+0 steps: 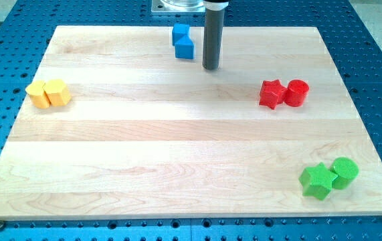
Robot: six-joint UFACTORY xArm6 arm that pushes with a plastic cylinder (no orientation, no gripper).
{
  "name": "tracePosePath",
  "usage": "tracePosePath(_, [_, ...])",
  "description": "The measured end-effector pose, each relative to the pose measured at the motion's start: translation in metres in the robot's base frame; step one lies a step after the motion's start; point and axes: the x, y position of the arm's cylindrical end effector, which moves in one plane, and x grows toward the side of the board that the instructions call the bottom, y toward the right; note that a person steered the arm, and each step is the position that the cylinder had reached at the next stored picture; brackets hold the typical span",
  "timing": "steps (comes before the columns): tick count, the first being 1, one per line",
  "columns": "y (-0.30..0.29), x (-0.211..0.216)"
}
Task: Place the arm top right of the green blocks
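While the green star block [316,181] and green cylinder [344,171] sit touching, my tip [210,67] is seen far up-left of them, beside the blue blocks [183,41]. No claw is fitted, so its state cannot be told. Travel toward their upper right is judged still needed.

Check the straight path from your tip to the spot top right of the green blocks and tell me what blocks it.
My tip sits near the view's top, right of the blue blocks. The green star and green cylinder lie at the bottom right. The red star and red cylinder sit close to that diagonal, so I would likely skirt them.
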Motion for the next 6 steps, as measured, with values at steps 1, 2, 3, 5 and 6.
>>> tracePosePath(1, [0.000,-0.029])
tracePosePath(2, [0.003,-0.048])
tracePosePath(3, [0.033,-0.033])
tracePosePath(5, [0.210,0.062])
tracePosePath(6, [0.244,0.158])
